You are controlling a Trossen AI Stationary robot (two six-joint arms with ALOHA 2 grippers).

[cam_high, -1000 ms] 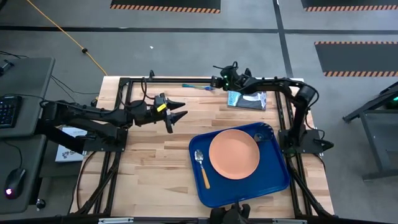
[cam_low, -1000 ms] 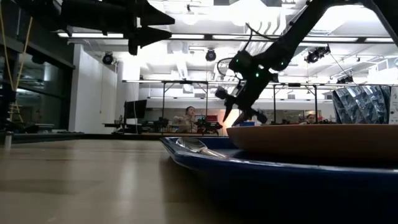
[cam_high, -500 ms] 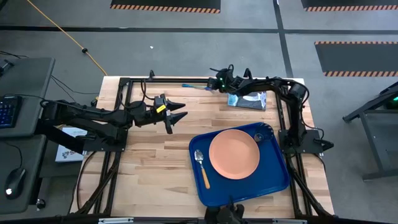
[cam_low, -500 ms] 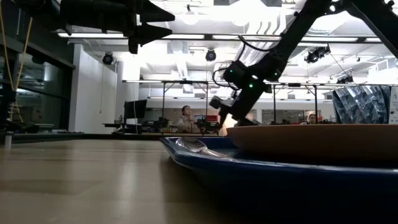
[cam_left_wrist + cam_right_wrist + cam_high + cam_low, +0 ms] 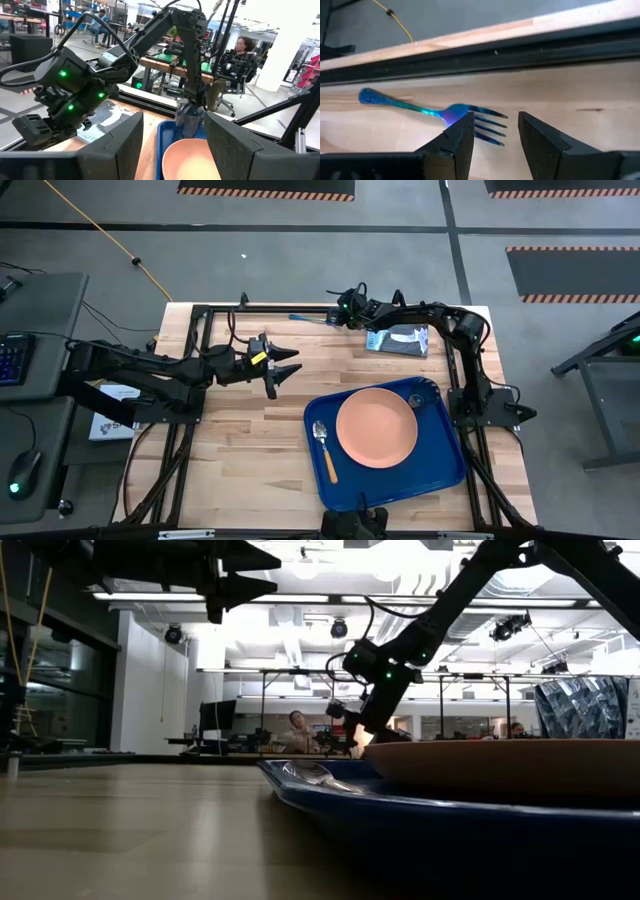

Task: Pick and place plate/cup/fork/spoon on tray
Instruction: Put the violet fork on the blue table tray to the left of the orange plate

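Note:
The blue tray (image 5: 440, 465) lies at the table's near right. The peach plate (image 5: 376, 427) rests flat in it, and the spoon (image 5: 324, 448) lies left of the plate. A dark cup (image 5: 424, 391) stands in the tray's far right corner. The blue-handled fork (image 5: 308, 318) lies flat on the table at the far edge, and it also shows in the right wrist view (image 5: 420, 109). My right gripper (image 5: 495, 135) is open just over the fork's tines. I cannot tell whether it touches them. My left gripper (image 5: 287, 365) is open and empty, raised left of the tray.
A small dark book (image 5: 397, 340) lies at the far right, behind the tray. The black frame rail (image 5: 485, 55) runs along the far edge just beyond the fork. Bare wood lies at the table's near left (image 5: 240, 450).
My right gripper has gone toward the table's left along the far edge, away from the book and toward the fork, and has come lower.

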